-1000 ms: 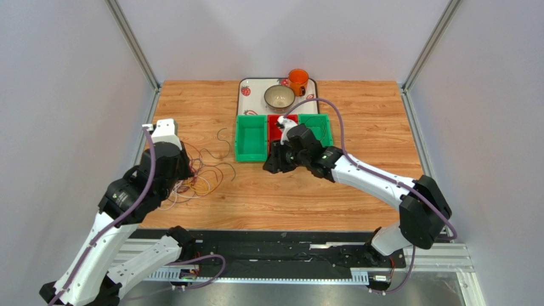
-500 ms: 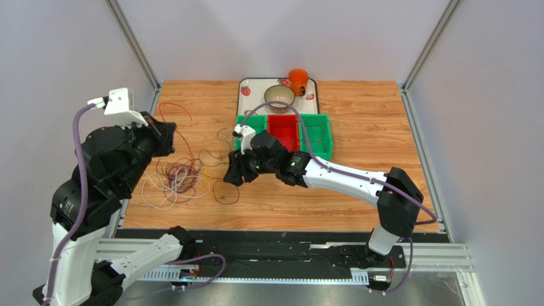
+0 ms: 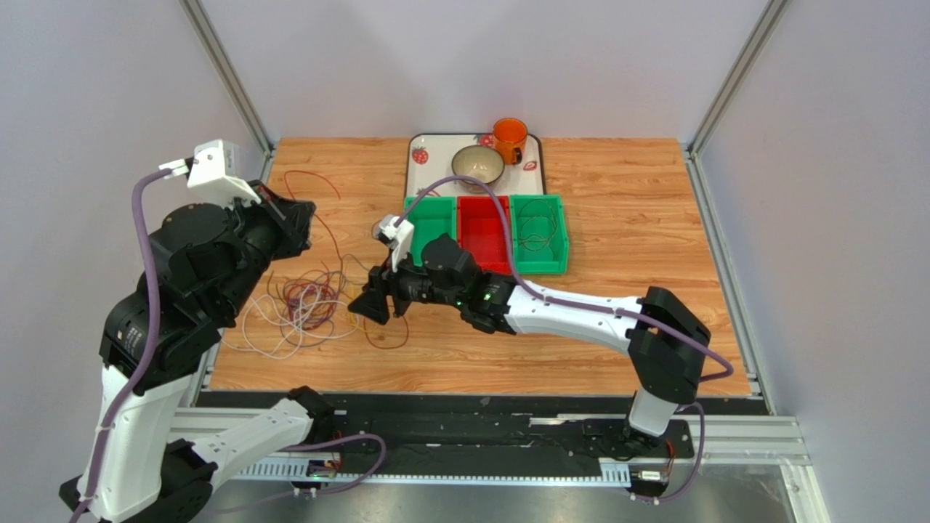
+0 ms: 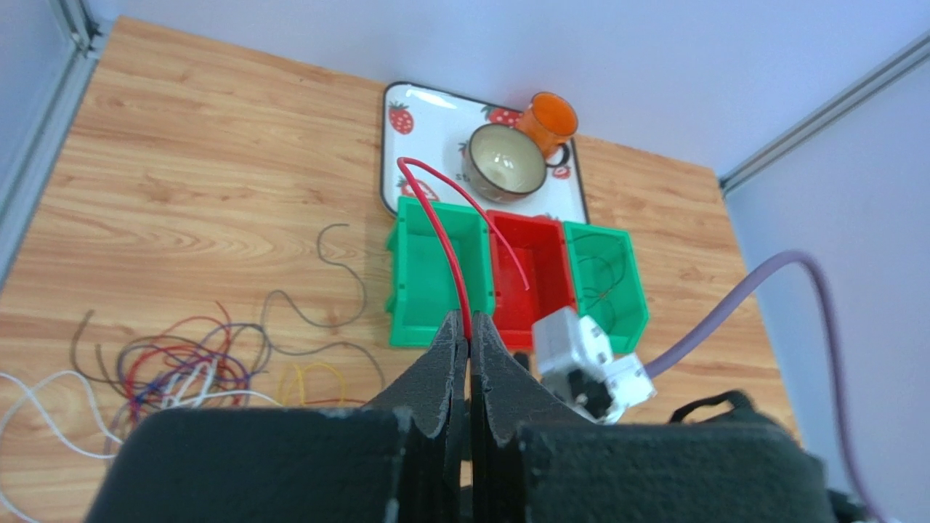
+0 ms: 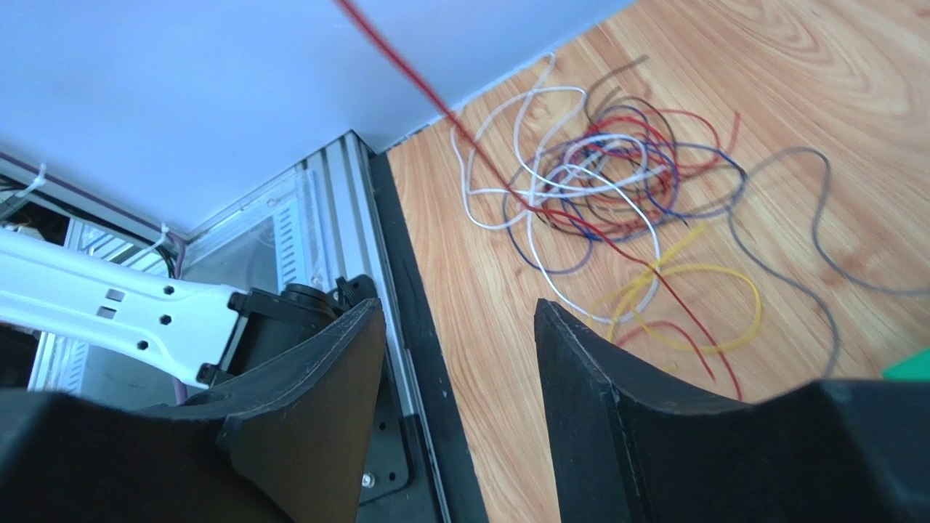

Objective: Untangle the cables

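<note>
text / labels / numbers: nothing readable in any view, tbh
tray [image 4: 437, 131]: just little strawberry pictures printed on it, no lettering I can make out

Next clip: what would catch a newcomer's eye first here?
The left end effector, raised at the left of the table, pinches one red cable that runs up from the multicoloured tangle of cables. The right end effector hovers open just right of that tangle, with green and red bins behind.
</note>
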You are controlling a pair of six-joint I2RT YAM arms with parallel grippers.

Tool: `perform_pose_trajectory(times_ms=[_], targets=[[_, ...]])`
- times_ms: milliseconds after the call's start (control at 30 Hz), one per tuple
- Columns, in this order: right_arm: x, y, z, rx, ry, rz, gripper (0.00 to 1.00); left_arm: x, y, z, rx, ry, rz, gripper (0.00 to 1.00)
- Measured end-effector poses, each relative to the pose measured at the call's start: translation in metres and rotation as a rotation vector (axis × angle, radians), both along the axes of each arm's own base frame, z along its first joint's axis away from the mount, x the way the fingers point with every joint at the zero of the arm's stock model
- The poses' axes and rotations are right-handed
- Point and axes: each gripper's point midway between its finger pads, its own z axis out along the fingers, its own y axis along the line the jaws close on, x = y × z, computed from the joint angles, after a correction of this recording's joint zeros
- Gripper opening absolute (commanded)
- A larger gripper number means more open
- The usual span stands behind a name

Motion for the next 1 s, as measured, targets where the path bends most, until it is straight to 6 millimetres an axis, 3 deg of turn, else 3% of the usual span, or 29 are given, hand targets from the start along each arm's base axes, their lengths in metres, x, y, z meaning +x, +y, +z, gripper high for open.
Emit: perform_pose_trajectory(times_ms=[167,433,667,767,800,867,900,1000], targets=[[-0.001,0.016,-0.004,0.048,-0.050,0.012,0.57,-0.002,0.002,0.012,-0.099,-0.017,0.034,0.00],[0.019,0.025,-0.025,0.029,-0.077,-0.068,0.56,-0.008,0.004,0.031,-0.196,-0.067,0.043,0.00],[0.037,0.035,0.000,0.068,-0.135,-0.126,0.56,-0.007,0.003,0.033,-0.212,-0.068,0.041,0.00],[0.043,0.040,0.008,0.083,-0.150,-0.143,0.47,-0.006,0.002,0.035,-0.220,-0.073,0.041,0.00],[0.045,0.041,0.009,0.086,-0.152,-0.150,0.32,-0.006,0.002,0.035,-0.222,-0.074,0.041,0.00],[0.048,0.043,0.010,0.086,-0.159,-0.158,0.16,-0.006,0.002,0.036,-0.224,-0.077,0.041,0.00],[0.049,0.044,0.011,0.085,-0.156,-0.161,0.00,-0.005,0.001,0.036,-0.224,-0.078,0.041,0.00],[0.050,0.044,0.013,0.084,-0.157,-0.166,0.00,-0.005,0.002,0.036,-0.223,-0.079,0.044,0.00]])
